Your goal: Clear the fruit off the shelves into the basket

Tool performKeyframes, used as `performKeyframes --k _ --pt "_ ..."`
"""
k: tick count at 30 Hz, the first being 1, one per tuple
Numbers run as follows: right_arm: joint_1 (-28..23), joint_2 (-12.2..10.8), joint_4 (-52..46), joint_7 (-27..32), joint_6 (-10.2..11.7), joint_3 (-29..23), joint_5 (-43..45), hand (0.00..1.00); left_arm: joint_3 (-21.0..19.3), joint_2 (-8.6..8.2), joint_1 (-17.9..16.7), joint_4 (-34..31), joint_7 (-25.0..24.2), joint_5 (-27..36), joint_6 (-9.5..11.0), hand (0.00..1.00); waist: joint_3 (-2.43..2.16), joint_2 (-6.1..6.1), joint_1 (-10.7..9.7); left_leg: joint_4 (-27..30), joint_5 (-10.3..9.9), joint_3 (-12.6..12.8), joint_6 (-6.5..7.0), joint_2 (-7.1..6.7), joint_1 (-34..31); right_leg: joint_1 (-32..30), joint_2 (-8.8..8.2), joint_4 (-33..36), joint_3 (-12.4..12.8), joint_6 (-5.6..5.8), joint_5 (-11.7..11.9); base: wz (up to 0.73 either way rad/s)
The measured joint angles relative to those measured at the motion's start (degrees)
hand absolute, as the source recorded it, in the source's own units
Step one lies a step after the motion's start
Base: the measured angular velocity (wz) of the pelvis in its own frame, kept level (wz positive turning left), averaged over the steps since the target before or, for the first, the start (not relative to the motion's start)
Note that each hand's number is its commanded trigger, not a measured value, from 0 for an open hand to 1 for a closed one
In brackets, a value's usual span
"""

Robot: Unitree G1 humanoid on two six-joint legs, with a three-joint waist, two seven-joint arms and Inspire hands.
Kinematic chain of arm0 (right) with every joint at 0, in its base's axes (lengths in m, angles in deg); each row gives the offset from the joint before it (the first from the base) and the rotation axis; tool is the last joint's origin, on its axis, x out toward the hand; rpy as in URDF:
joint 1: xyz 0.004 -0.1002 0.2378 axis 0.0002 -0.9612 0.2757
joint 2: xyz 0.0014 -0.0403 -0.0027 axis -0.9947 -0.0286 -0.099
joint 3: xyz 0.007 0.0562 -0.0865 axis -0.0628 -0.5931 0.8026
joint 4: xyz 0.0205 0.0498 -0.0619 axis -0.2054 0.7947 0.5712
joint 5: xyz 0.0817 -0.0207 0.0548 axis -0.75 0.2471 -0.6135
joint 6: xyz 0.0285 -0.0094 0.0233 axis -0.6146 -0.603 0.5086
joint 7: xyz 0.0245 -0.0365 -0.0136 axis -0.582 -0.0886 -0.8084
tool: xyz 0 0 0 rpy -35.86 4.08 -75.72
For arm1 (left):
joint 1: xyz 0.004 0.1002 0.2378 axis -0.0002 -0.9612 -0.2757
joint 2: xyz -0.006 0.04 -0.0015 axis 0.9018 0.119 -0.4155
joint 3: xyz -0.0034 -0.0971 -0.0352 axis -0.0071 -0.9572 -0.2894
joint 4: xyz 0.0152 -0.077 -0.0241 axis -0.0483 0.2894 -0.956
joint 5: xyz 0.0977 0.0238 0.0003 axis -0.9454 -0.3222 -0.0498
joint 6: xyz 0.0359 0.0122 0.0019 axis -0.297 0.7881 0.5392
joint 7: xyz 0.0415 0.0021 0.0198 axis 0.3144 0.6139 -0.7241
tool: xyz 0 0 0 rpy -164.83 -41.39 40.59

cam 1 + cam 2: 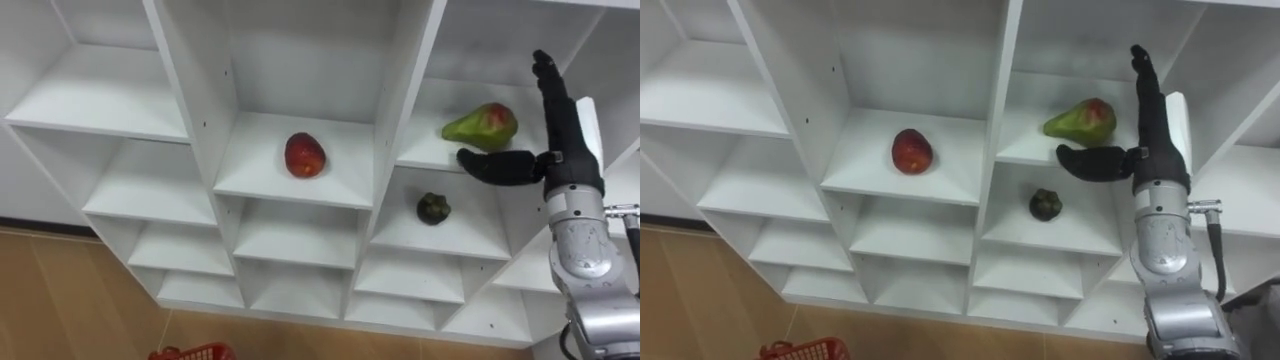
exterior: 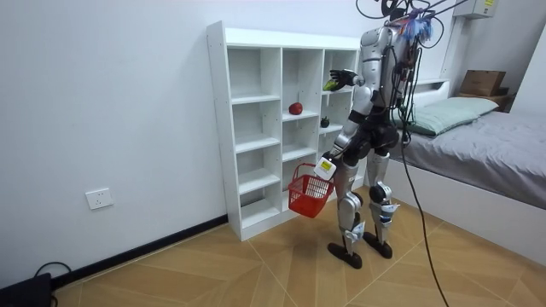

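Observation:
A green-and-red pear (image 1: 483, 125) lies in an upper right cell of the white closet (image 1: 190, 90). My right hand (image 1: 563, 145) is raised just right of it, open, fingers straight up and thumb stretched under the pear, not touching it. A red apple (image 1: 304, 155) sits in the middle cell. One cell below the pear rests a dark green fruit (image 1: 433, 208). My left hand (image 2: 325, 167) hangs low at my side, holding the handle of a red basket (image 2: 307, 193), whose rim (image 1: 195, 352) peeks in at the bottom edge.
I stand on a wooden floor (image 2: 256, 273) facing the closet. A bed (image 2: 486, 162) lies behind me at the room view's right. The other closet cells hold nothing. A wall socket (image 2: 99, 199) sits low on the wall.

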Motion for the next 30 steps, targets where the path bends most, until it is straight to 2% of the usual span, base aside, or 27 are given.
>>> performKeyframes --k 9,17,30 --pt "0.19 1.35 0.06 -2.83 -1.17 -0.05 2.12 0.00 -0.03 0.96 0.03 -0.03 -0.08 -0.02 -0.86 1.00 -0.37 -1.29 -0.04 -0.31 0.25 -0.45 -0.07 -0.03 -0.42 -0.59 0.03 0.03 -0.53 -0.01 0.01 0.02" --pt "1.19 1.95 0.98 -3.58 -1.25 -0.59 4.64 0.00 -0.33 1.25 0.00 -0.03 -0.80 -0.08 -1.05 1.00 -0.13 -1.83 0.12 -0.31 0.26 -0.48 -0.07 -0.02 -0.50 -0.73 0.05 0.03 -0.54 -0.01 0.01 0.00" --pt "2.52 2.18 2.58 -6.04 -1.93 -2.24 4.57 0.00 -1.66 1.54 -0.05 0.52 -1.85 -0.09 -1.18 1.00 -0.13 -2.56 0.22 -0.06 0.27 -0.49 -0.07 0.00 -1.09 -1.03 0.04 0.05 -0.65 -0.07 0.05 0.00"
